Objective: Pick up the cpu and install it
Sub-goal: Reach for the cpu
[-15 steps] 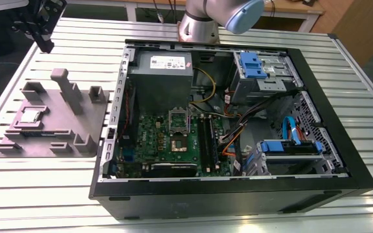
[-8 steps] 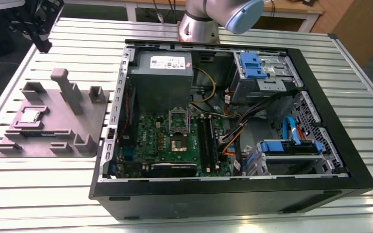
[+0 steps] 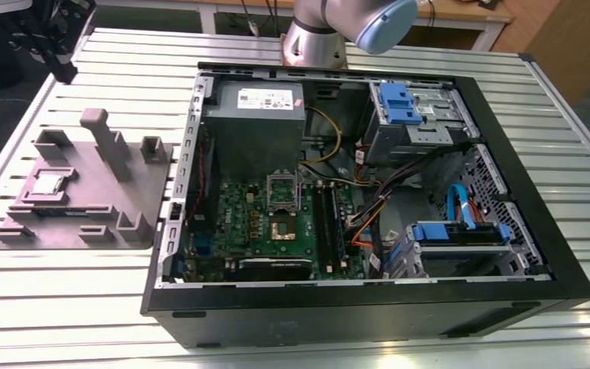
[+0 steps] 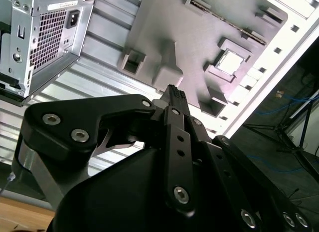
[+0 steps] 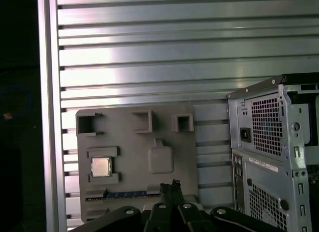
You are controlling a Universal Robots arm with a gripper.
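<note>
The cpu [image 3: 49, 183] is a small silvery square chip lying in a pocket of the grey holder plate [image 3: 80, 223], on the table to the exterior view's left of the computer case. It appears in both wrist views [image 4: 230, 62] [image 5: 100, 166]. My gripper [image 5: 169, 185] hangs high above the table near the holder plate [image 5: 134, 142], well apart from the cpu. Its black fingertips [image 4: 174, 94] are pressed together with nothing between them. On the green motherboard, the dark square socket [image 3: 283, 229] lies with its metal frame [image 3: 283, 188] flipped open.
The open black computer case [image 3: 377, 307] lies on the slatted aluminium table [image 3: 70, 307], with a grey power supply [image 3: 254, 115], blue drive bays [image 3: 402, 104] and loose cables inside. The holder plate has raised posts [image 3: 105, 142]. The case's rear panel [image 5: 269, 157] stands beside the plate.
</note>
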